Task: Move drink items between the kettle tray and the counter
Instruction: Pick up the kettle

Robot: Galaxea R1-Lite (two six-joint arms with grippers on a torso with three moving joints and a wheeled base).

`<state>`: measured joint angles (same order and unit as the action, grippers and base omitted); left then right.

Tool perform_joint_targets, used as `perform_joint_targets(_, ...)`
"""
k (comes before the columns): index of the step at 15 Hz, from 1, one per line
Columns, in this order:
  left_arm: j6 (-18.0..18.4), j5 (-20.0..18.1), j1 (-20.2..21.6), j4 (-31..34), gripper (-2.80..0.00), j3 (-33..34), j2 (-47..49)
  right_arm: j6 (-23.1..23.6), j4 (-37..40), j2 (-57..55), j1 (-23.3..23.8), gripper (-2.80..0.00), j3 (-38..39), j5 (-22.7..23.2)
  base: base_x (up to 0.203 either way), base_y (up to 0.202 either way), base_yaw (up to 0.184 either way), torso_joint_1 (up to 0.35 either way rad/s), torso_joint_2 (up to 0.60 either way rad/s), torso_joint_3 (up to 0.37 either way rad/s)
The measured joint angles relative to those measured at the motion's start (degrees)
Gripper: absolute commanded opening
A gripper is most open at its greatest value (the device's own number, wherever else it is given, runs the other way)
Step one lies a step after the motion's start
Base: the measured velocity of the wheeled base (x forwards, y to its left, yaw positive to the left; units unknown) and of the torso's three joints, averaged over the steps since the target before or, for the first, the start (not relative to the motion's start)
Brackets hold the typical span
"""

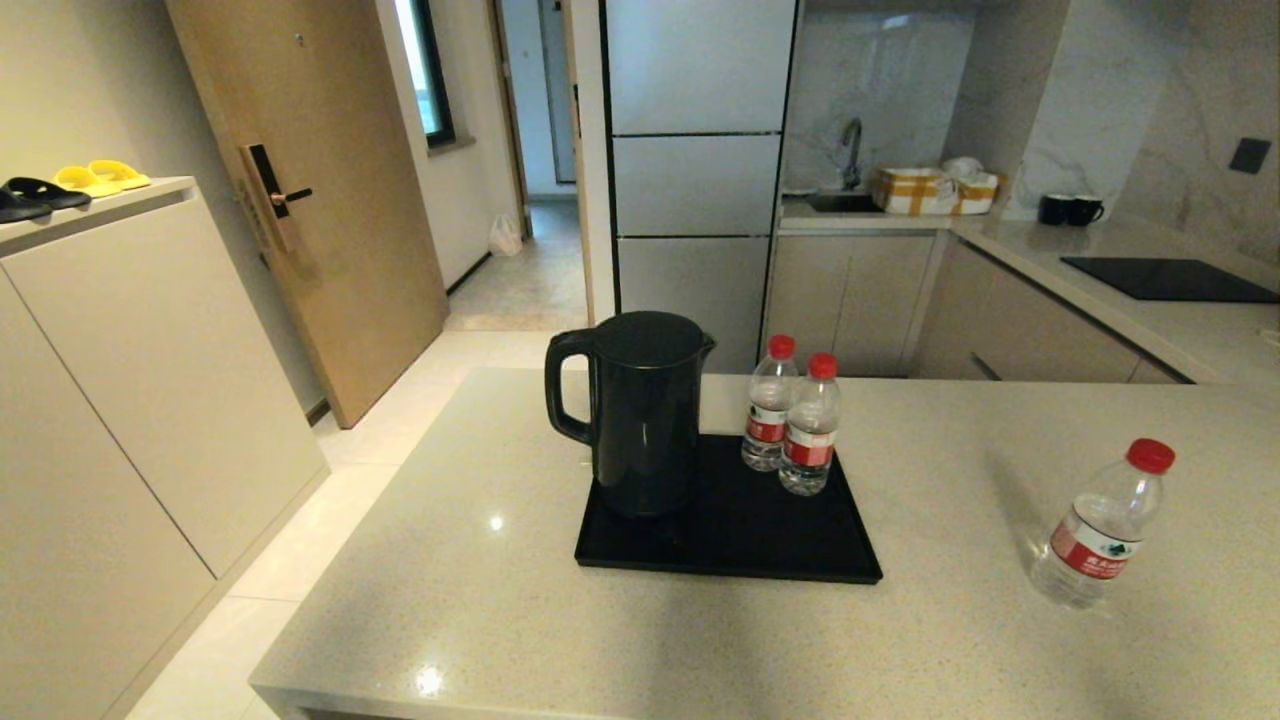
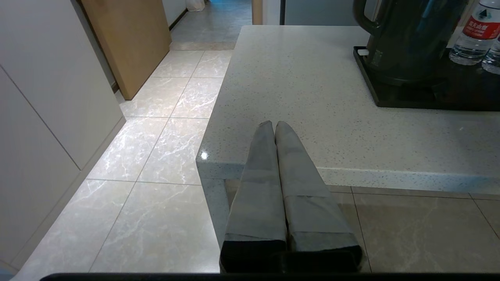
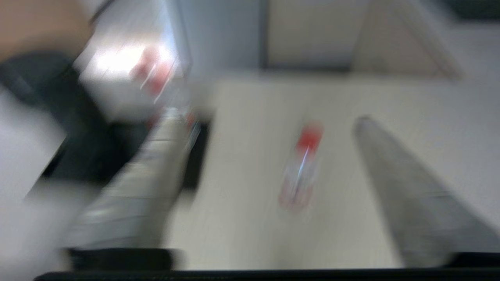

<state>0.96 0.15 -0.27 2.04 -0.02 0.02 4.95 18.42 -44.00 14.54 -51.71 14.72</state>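
right wrist view blurred; right pincer (image 3: 269, 128) agape; lone bottle (image 3: 300, 168) smeared

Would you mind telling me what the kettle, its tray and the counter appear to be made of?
The kettle looks like matte black plastic or coated metal, showing only soft reflections. The tray seems black plastic, smooth with a low rim. The counter appears to be polished speckled stone or composite, with glossy light spots.

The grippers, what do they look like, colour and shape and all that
Each gripper has two long, flat grey fingers that taper to rounded tips, with a matte, fabric-like surface and black mounts at the base. The left gripper shows a seam across each finger partway up. The right gripper is blurred but looks the same. No cables, markings or arm links show.
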Motion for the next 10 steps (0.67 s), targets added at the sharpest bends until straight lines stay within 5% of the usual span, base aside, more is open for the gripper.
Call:
perform_joint_targets(4, 0.0, 0.0, 0.0, 0.0, -2.8, 0.0, 0.0, 1.7, 32.2, 17.3, -6.6, -2.8, -5.9, 2.2, 0.0, 0.0, 0.0, 0.0, 0.0, 0.0)
perform_joint_targets(6, 0.0, 0.0, 0.0, 0.0, -2.8, 0.0, 0.0, -0.2, 43.2, 24.1, -10.0, -2.8, -6.5, -0.2, 0.0, 0.0, 0.0, 0.0, 0.0, 0.0)
perform_joint_targets(8, 0.0, 0.0, 0.0, 0.0, -2.8, 0.0, 0.0, -0.5, 43.0, 29.9, -12.2, -2.8, -1.9, -5.5, 0.0, 0.0, 0.0, 0.0, 0.0, 0.0)
perform_joint_targets(10, 0.0, 0.0, 0.0, 0.0, -2.8, 0.0, 0.0, 0.8, 34.5, 35.3, -13.3, -2.8, 8.9, -9.0, 0.0, 0.0, 0.0, 0.0, 0.0, 0.0)
